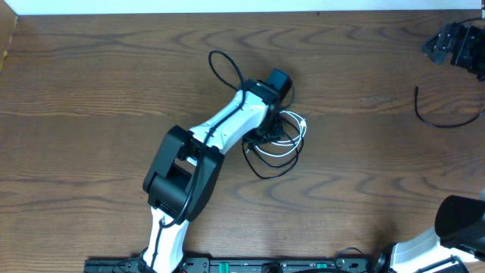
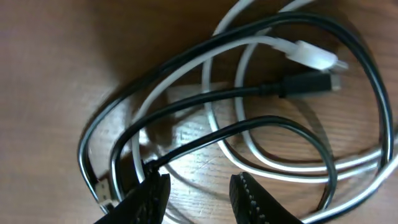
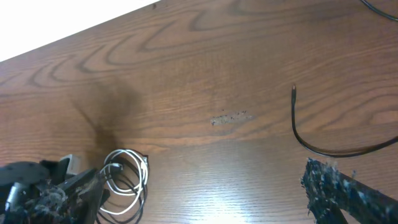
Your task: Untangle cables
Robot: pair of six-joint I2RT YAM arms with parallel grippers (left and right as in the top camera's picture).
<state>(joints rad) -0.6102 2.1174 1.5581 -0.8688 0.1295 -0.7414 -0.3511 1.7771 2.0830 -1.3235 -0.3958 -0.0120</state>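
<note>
- Down in the middle of the wooden table (image 1: 83, 83) sits the pile of cables (image 1: 284, 140); it is a small bunch of white and black loops lying over each other.
- The left arm (image 1: 220, 129) reaches out from the near edge of the table; the left gripper (image 2: 196, 198) hangs low, right over the pile.
- The left gripper is open; its two fingers (image 2: 146, 199) stand apart with bare wood between them; one black cord (image 2: 211, 135) runs right up to the tip of one finger, but nothing is pinched.
- Seen close from the left wrist, the white cord (image 2: 261, 40) loops round and ends in a white plug (image 2: 314, 56); just below it lies a black plug (image 2: 305, 85); a flat metal plug (image 2: 106, 190) lies at the edge of the bunch, near that same finger.
- The right gripper (image 1: 455, 42) is far off by the back right corner, well apart from the pile; in the right wrist view its fingers are spread wide and hold nothing.
- A lone black cord (image 1: 439, 121) lies in a curve on the wood near the right gripper; one end is free; the other end runs out of the picture.
</note>
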